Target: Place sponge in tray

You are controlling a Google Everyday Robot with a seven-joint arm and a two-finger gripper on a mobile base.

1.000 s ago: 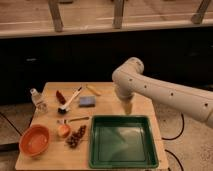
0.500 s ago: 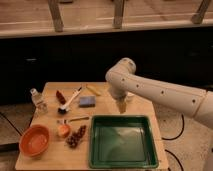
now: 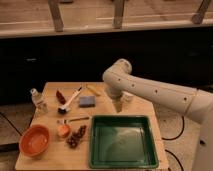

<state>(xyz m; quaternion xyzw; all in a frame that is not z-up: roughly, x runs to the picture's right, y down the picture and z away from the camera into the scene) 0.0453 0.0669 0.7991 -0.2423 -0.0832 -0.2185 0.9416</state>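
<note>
the white-handled dish brush (image 3: 70, 101) is lying just left of the sponge (image 3: 87, 101), which is resting flat on the table (image 3: 47, 120) behind the tray (image 3: 93, 150), so the brush is at risk of being knocked or caught if the reach is aimed too far left, and the thin sponge of being pushed along rather than gripped. the gripper (image 3: 118, 105) is being held just right of the sponge, its fingers spread and grasping nothing. compared with a second ago, the arm is being seen further left, nearer the sponge, while sponge and tray are lying unmoved.
</note>
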